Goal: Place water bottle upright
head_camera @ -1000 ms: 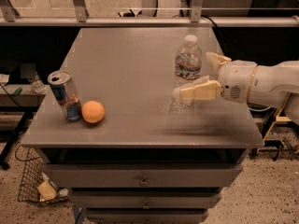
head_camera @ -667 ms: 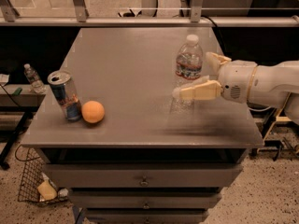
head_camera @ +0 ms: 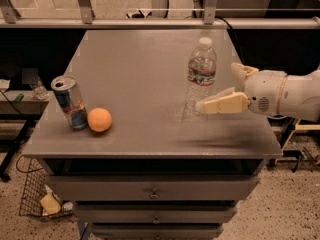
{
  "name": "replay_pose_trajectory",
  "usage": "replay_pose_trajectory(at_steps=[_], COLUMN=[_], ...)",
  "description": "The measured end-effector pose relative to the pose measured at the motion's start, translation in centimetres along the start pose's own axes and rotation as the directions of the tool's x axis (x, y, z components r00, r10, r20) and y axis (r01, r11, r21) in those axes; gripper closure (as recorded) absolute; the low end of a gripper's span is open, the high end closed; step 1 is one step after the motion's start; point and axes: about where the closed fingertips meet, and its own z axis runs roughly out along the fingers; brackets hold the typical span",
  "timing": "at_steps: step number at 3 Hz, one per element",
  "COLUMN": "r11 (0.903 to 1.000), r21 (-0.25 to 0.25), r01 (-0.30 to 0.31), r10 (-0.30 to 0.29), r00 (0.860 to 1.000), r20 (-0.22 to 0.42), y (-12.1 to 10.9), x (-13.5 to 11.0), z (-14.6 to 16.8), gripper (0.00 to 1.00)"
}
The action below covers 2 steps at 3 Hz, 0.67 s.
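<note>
The water bottle [head_camera: 201, 73], clear ribbed plastic with a white cap and a red-white-blue label band, stands upright on the grey table [head_camera: 135, 69] at the right of its middle. My gripper [head_camera: 218, 87] is just right of the bottle, low over the table. It is open and empty. The near finger [head_camera: 222, 104] reaches past the bottle's base on the front side, and the far finger [head_camera: 242, 72] is behind and to the right. Neither finger touches the bottle.
A blue-and-silver drink can [head_camera: 69, 102] and an orange [head_camera: 99, 119] sit near the table's front left. A small clear bottle [head_camera: 37, 89] stands on a low shelf off the table's left. Drawers [head_camera: 152, 191] are below, a wire basket [head_camera: 37, 196] on the floor.
My gripper has drawn back slightly to the right, away from the bottle. The bottle, the can and the orange have not moved.
</note>
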Motion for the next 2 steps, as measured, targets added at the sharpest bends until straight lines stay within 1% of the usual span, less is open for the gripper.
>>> replay_pose_trajectory(at_steps=[1,2], r11=[0.9990,0.9940], r21=[-0.034,-0.097], r01=[-0.029,-0.051], r10=[0.031,0.062], r00=[0.998,0.991], r20=[0.056,0.118], y=[0.8,2.2], x=[-2.2,-4.6], z=[-2.0,-4.5], gripper=[0.00,0.00])
